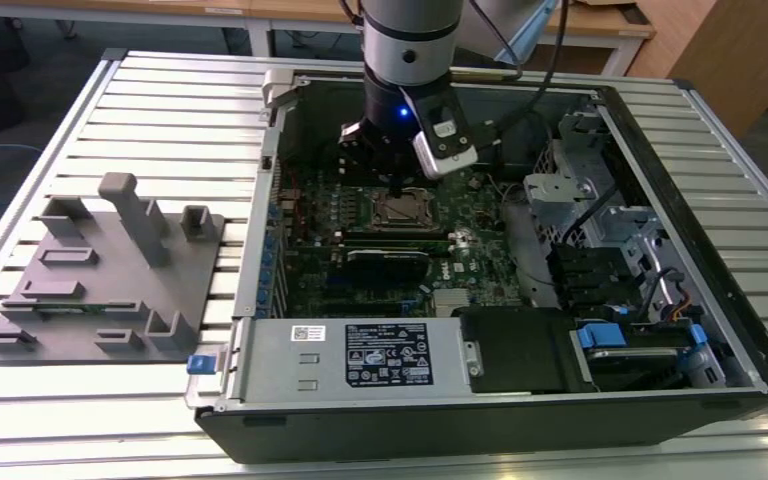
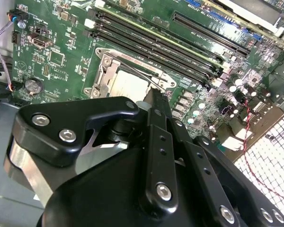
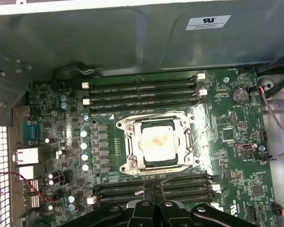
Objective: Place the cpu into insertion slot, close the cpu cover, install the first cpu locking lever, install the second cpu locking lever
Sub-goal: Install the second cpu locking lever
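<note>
The cpu lies flat in the insertion slot on the green board, its silver top showing in both wrist views. The cpu cover lies down around it as a silvery frame. A thin wire locking lever runs along the socket's edge nearest my gripper and sticks out at a slant; in the second wrist view this lever crosses the socket toward my fingertips. My gripper is shut, with its tip just beside the socket; I cannot tell whether it touches the lever. In the exterior view the gripper hangs right over the socket.
Long black memory slots flank the socket on two sides. The case walls enclose the board, with drive cages and the power supply around it. A grey fixture stands on the table at the exterior view's left.
</note>
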Action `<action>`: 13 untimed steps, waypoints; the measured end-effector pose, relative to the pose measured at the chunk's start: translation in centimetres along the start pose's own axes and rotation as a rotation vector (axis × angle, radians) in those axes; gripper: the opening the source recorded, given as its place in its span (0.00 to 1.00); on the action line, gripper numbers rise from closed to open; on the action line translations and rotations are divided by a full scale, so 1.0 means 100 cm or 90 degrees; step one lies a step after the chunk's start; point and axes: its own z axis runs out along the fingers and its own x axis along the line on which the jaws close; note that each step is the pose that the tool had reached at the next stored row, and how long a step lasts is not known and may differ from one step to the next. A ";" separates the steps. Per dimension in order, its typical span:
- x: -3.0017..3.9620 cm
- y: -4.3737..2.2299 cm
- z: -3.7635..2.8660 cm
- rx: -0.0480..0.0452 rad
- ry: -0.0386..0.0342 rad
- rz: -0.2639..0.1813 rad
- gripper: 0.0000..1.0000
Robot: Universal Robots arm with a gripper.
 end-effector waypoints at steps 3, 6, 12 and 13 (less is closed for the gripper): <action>0.0000 -0.0006 0.0001 -0.0002 -0.0001 0.000 0.11; -0.0002 -0.0022 0.0000 -0.0002 -0.0001 0.000 0.11; -0.0003 -0.0036 0.0013 -0.0002 -0.0001 0.000 0.11; -0.0003 -0.0038 0.0022 -0.0002 -0.0001 0.000 0.11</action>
